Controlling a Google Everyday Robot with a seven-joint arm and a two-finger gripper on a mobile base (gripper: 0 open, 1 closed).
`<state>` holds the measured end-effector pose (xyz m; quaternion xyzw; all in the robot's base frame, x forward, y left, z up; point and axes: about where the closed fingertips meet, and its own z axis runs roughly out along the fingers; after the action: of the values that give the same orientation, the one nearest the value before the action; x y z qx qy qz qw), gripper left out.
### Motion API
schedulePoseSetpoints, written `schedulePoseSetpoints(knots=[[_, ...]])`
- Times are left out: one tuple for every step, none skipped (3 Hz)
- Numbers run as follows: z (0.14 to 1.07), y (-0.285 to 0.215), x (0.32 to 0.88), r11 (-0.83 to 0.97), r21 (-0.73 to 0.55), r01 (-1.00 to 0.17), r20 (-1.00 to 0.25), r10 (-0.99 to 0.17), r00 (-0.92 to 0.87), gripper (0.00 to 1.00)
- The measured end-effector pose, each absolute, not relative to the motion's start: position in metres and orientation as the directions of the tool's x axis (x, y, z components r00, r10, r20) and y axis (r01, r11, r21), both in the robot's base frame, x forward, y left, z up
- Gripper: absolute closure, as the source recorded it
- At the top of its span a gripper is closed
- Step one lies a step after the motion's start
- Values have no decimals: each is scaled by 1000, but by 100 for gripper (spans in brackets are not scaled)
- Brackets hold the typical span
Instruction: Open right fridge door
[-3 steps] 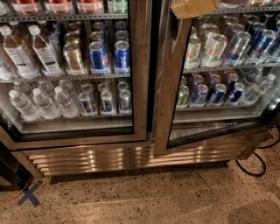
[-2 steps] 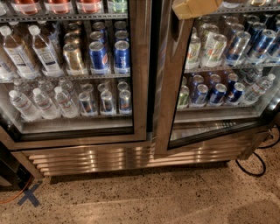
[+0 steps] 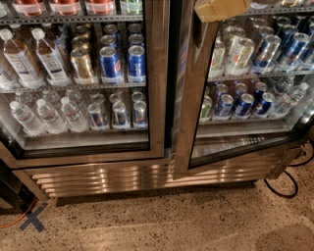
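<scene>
In the one camera view, the gripper sits at the top edge of the scene, against the upper left part of the right fridge door, just above its dark handle recess. We cannot tell how it grips. The door stands ajar, its left edge swung out toward us and away from the closed left door, with cans visible through the glass. Over the last second we see almost no change in that angle, so we judge the opening begun but stalled or slow.
</scene>
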<state>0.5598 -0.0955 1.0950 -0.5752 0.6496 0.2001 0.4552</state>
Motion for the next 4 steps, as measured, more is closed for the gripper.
schedulePoseSetpoints(knots=[[1094,-97,560,258,-264,-929,-822,-565,76,100],[1095,-97,555,273,-263,-925,-820,-568,66,100],[1095,-99,555,273,-263,-925,-820,-568,66,80],[1095,-99,555,273,-263,-925,-820,-568,66,57]])
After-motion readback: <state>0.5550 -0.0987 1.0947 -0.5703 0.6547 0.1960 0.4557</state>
